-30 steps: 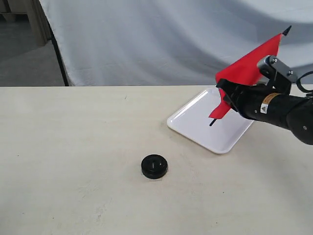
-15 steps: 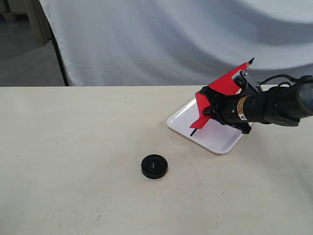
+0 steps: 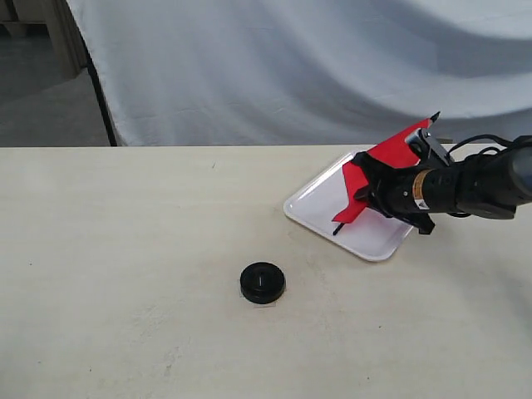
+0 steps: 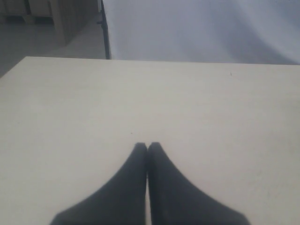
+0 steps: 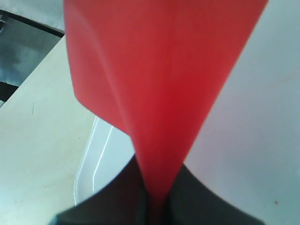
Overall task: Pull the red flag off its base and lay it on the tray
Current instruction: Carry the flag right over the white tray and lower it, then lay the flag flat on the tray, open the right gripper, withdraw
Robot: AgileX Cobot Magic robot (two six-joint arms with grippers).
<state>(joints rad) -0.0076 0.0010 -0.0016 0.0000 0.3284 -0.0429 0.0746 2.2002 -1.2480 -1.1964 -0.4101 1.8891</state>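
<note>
The red flag is held tilted, clamped between the closed jaws of the right gripper. Its stick's lower end is seen just past the fingertips, over the tray beneath the gripper. The base is found well apart from that gripper, on the table. The left gripper is pressed together, with nothing held.

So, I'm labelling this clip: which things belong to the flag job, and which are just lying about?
Job: red flag, gripped by the right hand over the white tray; black base, empty.
Lying about: table; white backdrop cloth; left hand, shut, holding nothing.
</note>
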